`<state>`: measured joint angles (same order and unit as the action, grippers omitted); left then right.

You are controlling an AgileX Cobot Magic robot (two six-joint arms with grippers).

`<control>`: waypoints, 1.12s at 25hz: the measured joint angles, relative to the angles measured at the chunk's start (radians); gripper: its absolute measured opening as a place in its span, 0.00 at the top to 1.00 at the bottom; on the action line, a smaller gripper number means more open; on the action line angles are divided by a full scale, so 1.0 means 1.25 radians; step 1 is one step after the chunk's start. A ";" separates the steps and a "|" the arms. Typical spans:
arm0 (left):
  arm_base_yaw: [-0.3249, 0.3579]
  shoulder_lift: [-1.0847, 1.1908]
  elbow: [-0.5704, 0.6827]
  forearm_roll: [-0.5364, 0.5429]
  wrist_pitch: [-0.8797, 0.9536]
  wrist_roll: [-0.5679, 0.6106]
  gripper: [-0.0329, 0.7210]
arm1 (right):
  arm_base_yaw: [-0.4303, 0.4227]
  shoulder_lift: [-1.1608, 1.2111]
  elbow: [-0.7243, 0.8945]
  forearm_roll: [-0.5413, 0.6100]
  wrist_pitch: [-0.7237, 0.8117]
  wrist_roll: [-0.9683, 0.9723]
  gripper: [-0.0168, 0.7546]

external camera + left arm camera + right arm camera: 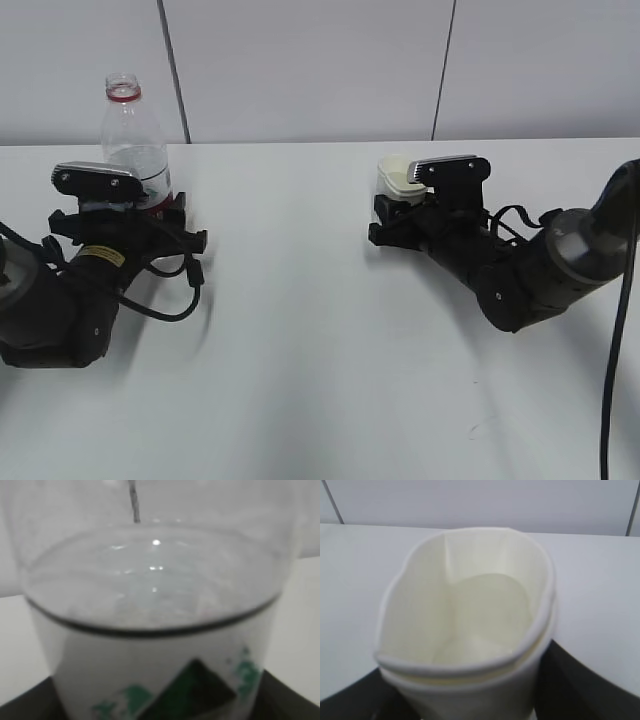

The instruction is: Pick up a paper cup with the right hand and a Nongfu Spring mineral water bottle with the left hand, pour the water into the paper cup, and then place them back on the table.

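Squeezed paper cup (470, 625) rim, right-wrist only.

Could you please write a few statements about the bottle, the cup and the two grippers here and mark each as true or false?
1. The Nongfu Spring mineral water bottle stands upright on the table. True.
2. The bottle has its cap on. False: its neck is open.
3. The paper cup sits between the right gripper's jaws. True.
4. The cup's rim is perfectly round. False: it is squeezed oval.
5. The bottle is empty. False: water shows in the left wrist view.
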<state>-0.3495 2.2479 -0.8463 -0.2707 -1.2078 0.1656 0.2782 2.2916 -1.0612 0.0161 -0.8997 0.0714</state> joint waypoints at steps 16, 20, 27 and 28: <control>0.000 0.004 0.000 -0.004 0.007 0.000 0.33 | 0.000 0.002 0.000 -0.005 -0.014 0.000 0.43; 0.000 0.004 0.000 -0.007 0.007 0.000 0.33 | 0.000 0.002 0.000 -0.005 -0.020 0.000 0.43; 0.000 0.004 0.000 -0.014 0.007 0.000 0.33 | 0.000 0.002 0.000 -0.005 -0.036 0.000 0.41; 0.000 0.004 0.000 -0.014 0.008 0.000 0.33 | 0.000 0.002 0.000 -0.005 -0.039 0.000 0.38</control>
<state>-0.3491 2.2527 -0.8463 -0.2880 -1.1983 0.1653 0.2782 2.2940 -1.0612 0.0097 -0.9487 0.0714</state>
